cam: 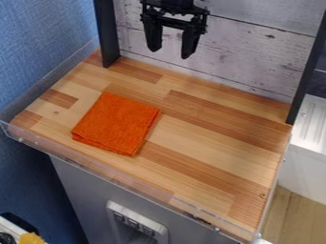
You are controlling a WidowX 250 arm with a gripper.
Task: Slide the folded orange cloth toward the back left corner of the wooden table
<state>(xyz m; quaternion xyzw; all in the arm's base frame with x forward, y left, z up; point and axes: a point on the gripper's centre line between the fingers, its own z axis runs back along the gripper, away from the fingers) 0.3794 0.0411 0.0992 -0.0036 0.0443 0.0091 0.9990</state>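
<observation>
The black gripper (170, 51) hangs at the top of the camera view, high over the back of the wooden counter and in front of the whitewashed plank wall. Its two fingers stand apart, open, with nothing between them. An orange cloth (117, 124), folded into a rough square, lies flat on the left part of the counter (210, 138). The cloth is below and to the left of the gripper, and the two do not touch.
A clear low rim (121, 178) runs along the counter's front edge. Dark upright posts stand at the back left (107, 33) and back right (309, 71). The plank wall (255, 52) closes the back, and a blue wall (41, 43) stands at left.
</observation>
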